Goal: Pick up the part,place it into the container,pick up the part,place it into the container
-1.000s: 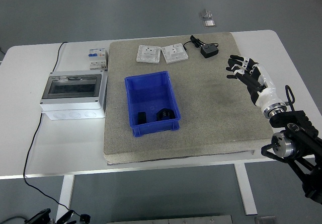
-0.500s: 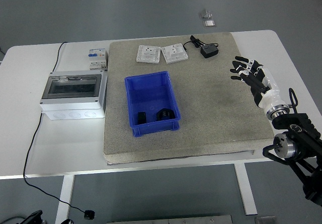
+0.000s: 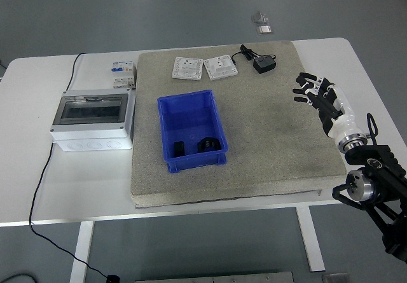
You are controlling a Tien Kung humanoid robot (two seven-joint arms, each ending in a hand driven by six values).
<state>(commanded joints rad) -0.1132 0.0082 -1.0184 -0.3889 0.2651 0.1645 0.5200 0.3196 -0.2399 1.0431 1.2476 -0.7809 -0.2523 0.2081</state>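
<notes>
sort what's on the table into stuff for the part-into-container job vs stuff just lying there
Belongs to the job:
blue container
two black parts already inside it
right hand, open, holding nothing

Just lying about:
two white socket plates
black adapter
grey enclosure box
small breaker
grey mat

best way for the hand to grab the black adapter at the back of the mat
Judging from the head view, grip the black adapter across its blocky body, coming down from above. It lies flat, its cord trails left, and the open right hand sits nearest, to its right.
</notes>
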